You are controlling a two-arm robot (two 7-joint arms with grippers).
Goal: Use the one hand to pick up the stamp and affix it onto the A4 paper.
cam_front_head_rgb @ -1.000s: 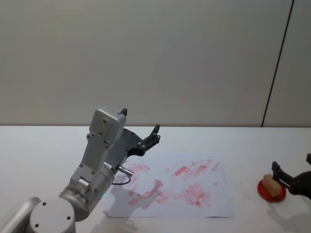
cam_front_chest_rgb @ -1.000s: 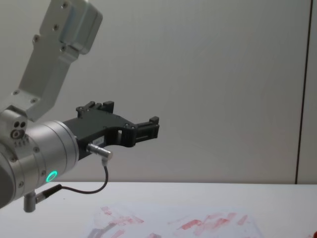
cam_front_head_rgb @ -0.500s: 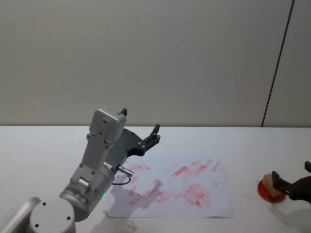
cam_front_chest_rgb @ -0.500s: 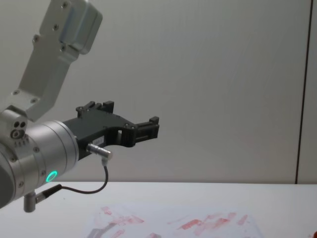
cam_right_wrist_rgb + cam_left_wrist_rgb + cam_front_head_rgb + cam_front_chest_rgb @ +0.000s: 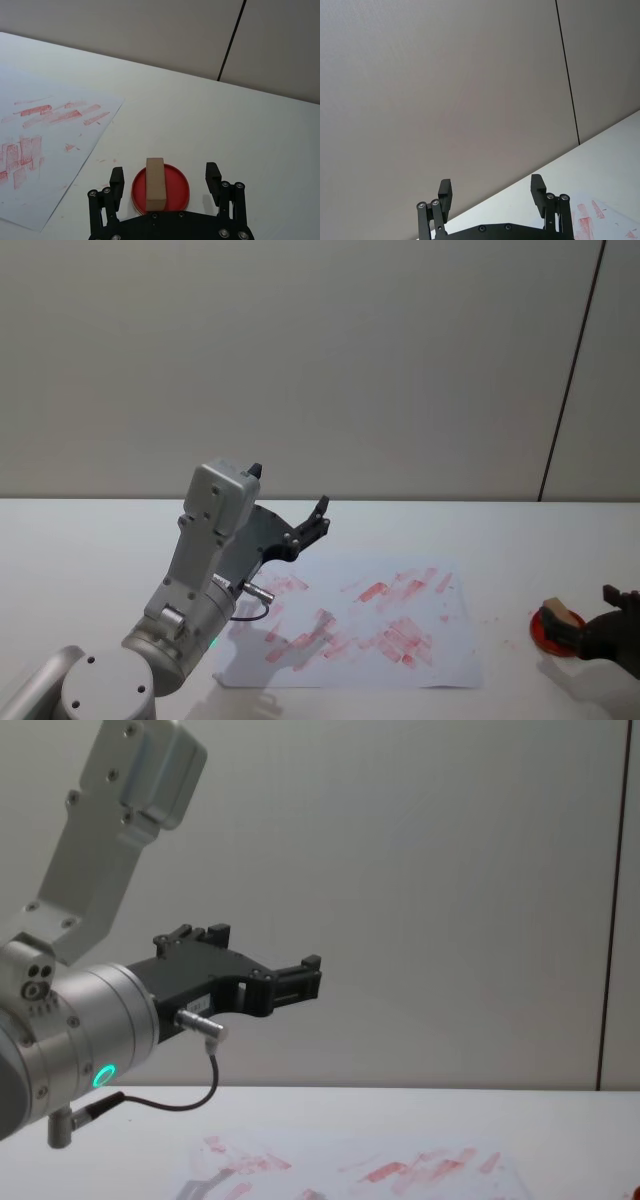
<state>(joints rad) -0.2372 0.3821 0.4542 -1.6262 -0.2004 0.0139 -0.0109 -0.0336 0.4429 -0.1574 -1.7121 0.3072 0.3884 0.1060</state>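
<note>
right gripper [image 5: 165, 173], fingers wide, flanks the stamp [image 5: 155, 184] standing on the red pad [image 5: 178, 193] beside the paper [image 5: 85, 135]; left gripper [image 5: 491, 184] hangs raised, fingers wide.

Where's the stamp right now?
In the head view's lower right, the stamp rests on the red ink pad, right of the A4 paper, before the open right gripper.

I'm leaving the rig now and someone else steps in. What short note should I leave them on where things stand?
Left gripper: open, raised in the air, idle.
Right gripper: open, lined up on the stamp, not gripping it.
The stamp lies on the red ink pad, right of the paper, which carries many red prints.
Done: line-up only. Left: grip, lift, press on the paper.
</note>
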